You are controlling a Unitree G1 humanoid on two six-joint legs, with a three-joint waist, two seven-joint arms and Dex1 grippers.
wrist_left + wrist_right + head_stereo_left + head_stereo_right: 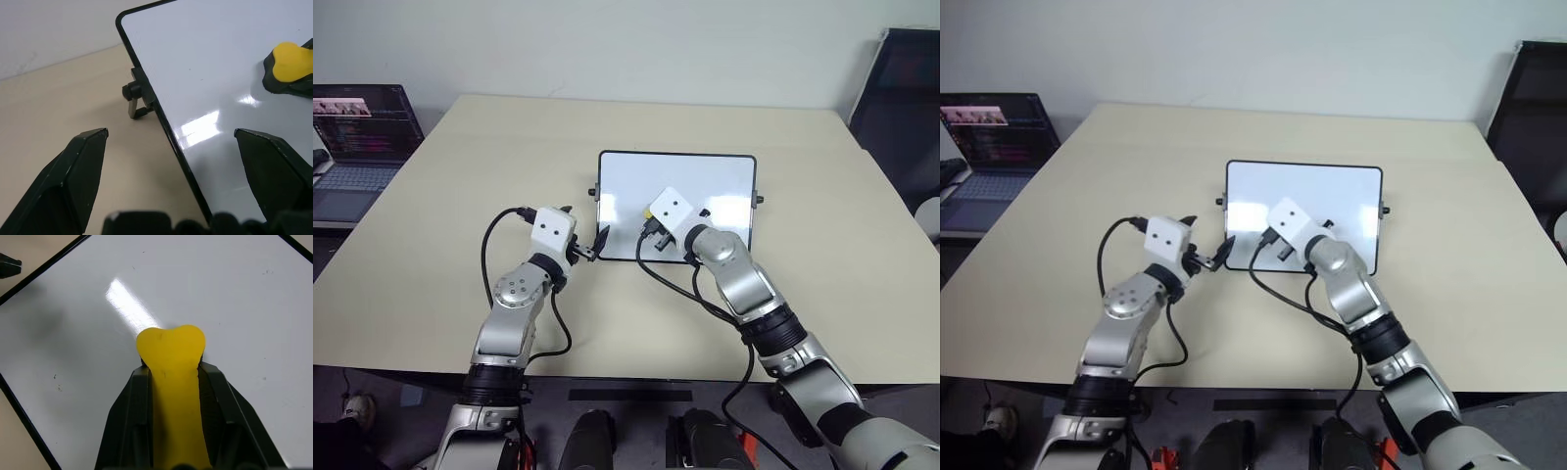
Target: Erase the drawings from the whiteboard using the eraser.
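right gripper point(171, 382) clamped on small yellow eraser block point(171, 350), pressing it to glossy white black-framed whiteboard point(705, 181) to wipe | left gripper point(171, 142) apart, straddling the whiteboard's edge, likely to steady it

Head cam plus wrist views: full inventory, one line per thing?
whiteboard: 1, white with black frame, mid table
eraser: 1, yellow, on the whiteboard, in right claw
drawings: only faint specks show on the whiteboard
table: 1, beige, under the whiteboard
laptop: 1, dark, screen on, left of table
chair: 1, black, far right
left claw: open, astride the whiteboard's left edge
right claw: shut on eraser, over the whiteboard
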